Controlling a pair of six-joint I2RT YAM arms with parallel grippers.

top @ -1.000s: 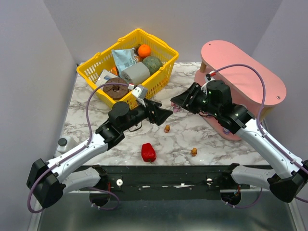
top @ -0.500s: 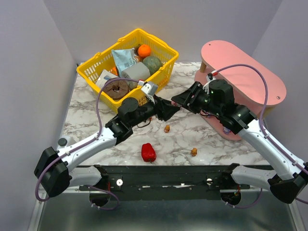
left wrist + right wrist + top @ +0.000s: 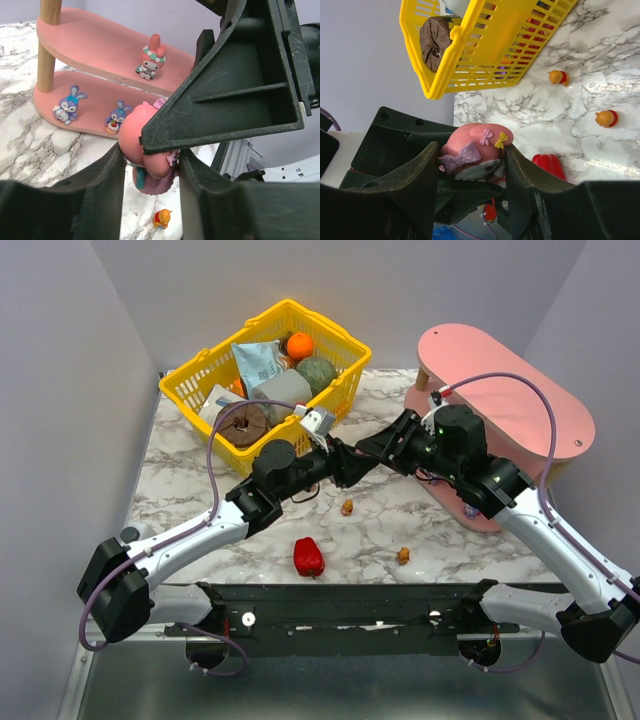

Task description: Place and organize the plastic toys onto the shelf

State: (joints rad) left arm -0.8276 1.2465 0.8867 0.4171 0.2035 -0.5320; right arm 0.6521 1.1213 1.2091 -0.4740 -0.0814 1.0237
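The left end effector (image 3: 345,466) and the right end effector (image 3: 369,452) meet tip to tip above the white marbled counter (image 3: 190,475). Between them, off the counter, is a small pink plastic figurine with bows (image 3: 470,142). The right end effector's fingers (image 3: 415,185) are clamped on its two sides. The left end effector's fingers (image 3: 100,190) flank the same figurine closely, but I cannot tell whether they press on it. In the left wrist view the right one's black finger lies across the figurine and hides part of it.

Beyond the left end effector's tips stands the pink three-tier shelf with oval boards and wooden posts (image 3: 95,47). A pink-eared white figurine (image 3: 150,62) is on one board and two purple-blue rabbit figurines (image 3: 68,105) are on the board beneath.

Below the end effectors two orange-brown bear figurines (image 3: 347,507) lie apart on the counter, with a glossy red plastic pepper (image 3: 308,557) nearer the bases. Beyond the right end effector's tips is the yellow mesh basket (image 3: 451,42) of groceries.
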